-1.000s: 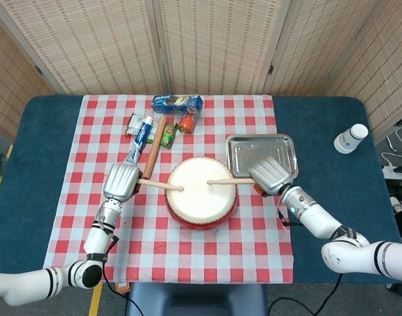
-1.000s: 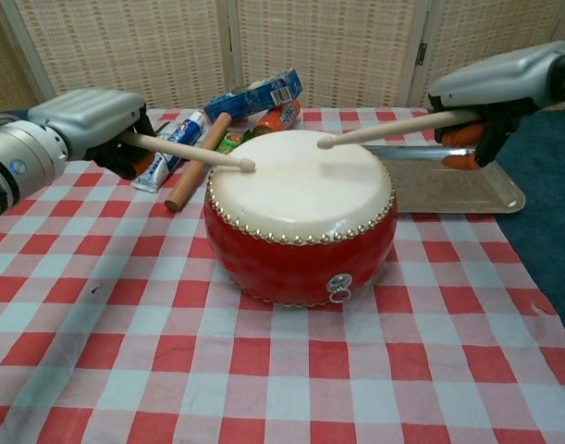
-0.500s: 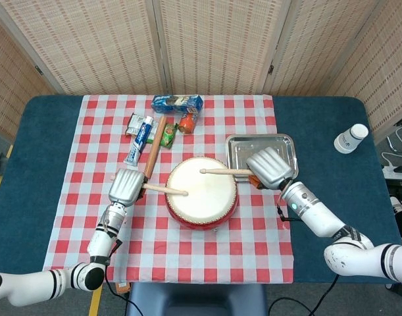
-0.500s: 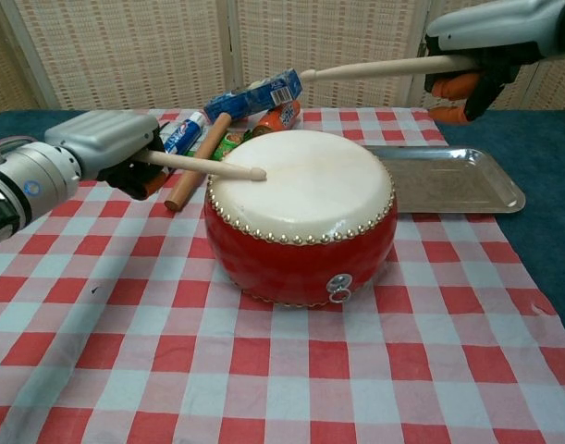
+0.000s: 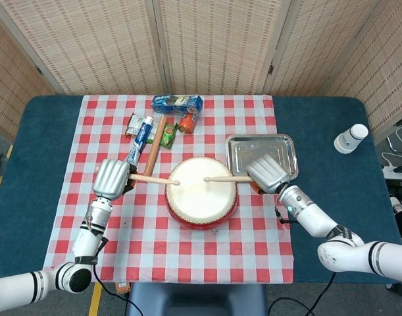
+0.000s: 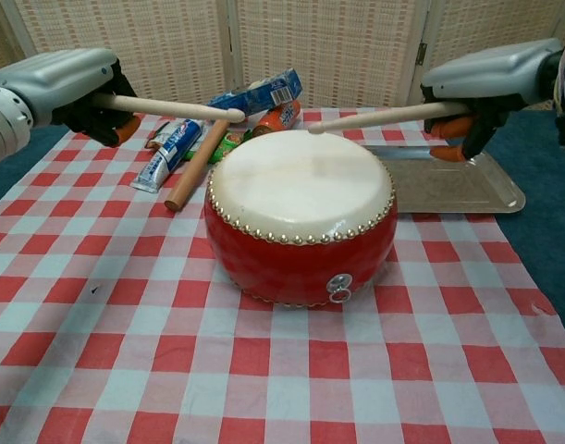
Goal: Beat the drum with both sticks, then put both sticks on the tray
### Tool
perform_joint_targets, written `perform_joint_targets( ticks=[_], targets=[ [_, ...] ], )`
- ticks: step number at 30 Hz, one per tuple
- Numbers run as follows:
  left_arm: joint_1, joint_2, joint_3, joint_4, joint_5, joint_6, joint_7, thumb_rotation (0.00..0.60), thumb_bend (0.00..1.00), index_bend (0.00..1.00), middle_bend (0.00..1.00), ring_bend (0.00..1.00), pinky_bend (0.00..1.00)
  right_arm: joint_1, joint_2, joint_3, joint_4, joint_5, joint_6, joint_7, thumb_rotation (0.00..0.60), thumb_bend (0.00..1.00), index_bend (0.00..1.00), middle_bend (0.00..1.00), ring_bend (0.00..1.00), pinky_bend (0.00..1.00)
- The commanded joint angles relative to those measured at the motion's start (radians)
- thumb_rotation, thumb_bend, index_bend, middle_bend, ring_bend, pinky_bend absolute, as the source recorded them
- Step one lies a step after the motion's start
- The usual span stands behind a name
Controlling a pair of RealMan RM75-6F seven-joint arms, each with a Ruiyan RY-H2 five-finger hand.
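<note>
Fingers of both hands stay clenched on their sticks. Nearest, the drum (image 6: 299, 215) sits mid-cloth. Since half a second ago the right hand (image 6: 490, 74) has dropped its stick (image 6: 374, 117) toward the skin while the left hand (image 6: 65, 79) has lifted its stick (image 6: 166, 108): alternating beats, so drumming continues. Farther right, the tray (image 5: 286, 146) waits, empty.

Both arms are glossy white tubes with black joint bands and thin black cables, ending in the silver-grey shelled left hand (image 5: 113, 178) and right hand (image 5: 267, 172) with dark, orange-padded fingers.
</note>
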Motion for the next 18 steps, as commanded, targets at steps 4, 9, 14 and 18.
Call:
perform_joint_targets(
  ticks=[4,9,14,18],
  targets=[
    [0.038,0.014,0.012,0.034,0.018,0.004,-0.090,0.600,0.83,1.00,1.00,1.00,1.00,-0.071,0.057,0.028,0.061,-0.077,0.032,0.132,0.600,0.42,1.00,1.00,1.00,1.00],
    [0.062,0.036,0.007,0.047,0.021,0.006,-0.146,0.600,0.83,1.00,1.00,1.00,1.00,-0.091,-0.038,0.011,0.264,-0.104,-0.029,0.213,0.600,0.42,1.00,1.00,1.00,1.00],
    [0.076,0.056,0.001,0.057,0.017,0.001,-0.178,0.600,0.83,1.00,1.00,1.00,1.00,-0.091,-0.146,0.000,0.461,-0.165,-0.097,0.308,0.600,0.42,1.00,1.00,1.00,1.00],
    [0.085,0.069,-0.004,0.062,0.017,0.001,-0.197,0.600,0.83,1.00,1.00,1.00,1.00,-0.081,-0.230,-0.004,0.605,-0.214,-0.143,0.370,0.600,0.41,1.00,1.00,1.00,1.00]
  ],
)
